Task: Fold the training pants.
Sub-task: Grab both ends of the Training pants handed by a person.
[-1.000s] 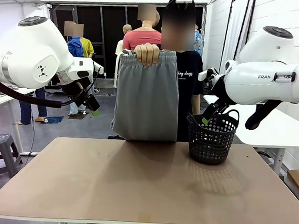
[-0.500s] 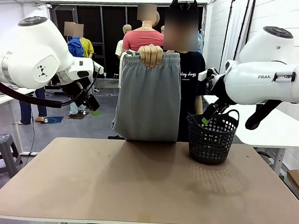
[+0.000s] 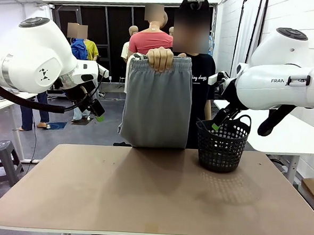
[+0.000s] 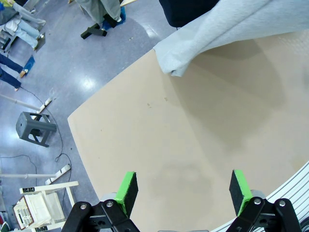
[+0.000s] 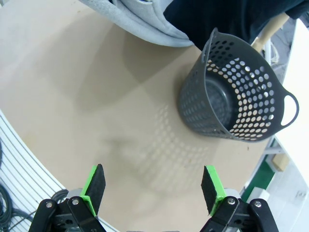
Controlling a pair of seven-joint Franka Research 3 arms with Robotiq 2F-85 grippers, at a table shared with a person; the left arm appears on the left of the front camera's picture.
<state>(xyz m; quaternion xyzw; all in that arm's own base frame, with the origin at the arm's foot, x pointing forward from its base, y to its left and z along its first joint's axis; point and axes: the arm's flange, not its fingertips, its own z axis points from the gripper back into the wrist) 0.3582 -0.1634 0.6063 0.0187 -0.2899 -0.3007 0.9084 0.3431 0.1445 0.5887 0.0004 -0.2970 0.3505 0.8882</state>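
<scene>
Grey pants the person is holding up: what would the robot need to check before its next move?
1. Training pants laid flat on the table: not ok, a hand holds them up by the waistband.
2. Left gripper open: ok.
3. Right gripper open: ok.
4. Basket apart from the pants: ok, it stands on the table's right side.
5. Pant legs untwisted: cannot tell.

From where I stand I count one pair of grey training pants (image 3: pixel 156 104), with one hand (image 3: pixel 160 58) on it. One black basket (image 3: pixel 222 145), one bench (image 3: pixel 152 202). Two white robot arms, a left arm (image 3: pixel 37 62) and a right arm (image 3: pixel 287 77), each with one set of jaws; two green pads (image 4: pixel 126 192) apiece, four altogether. One grey stool (image 3: pixel 2 158) on the floor.
</scene>
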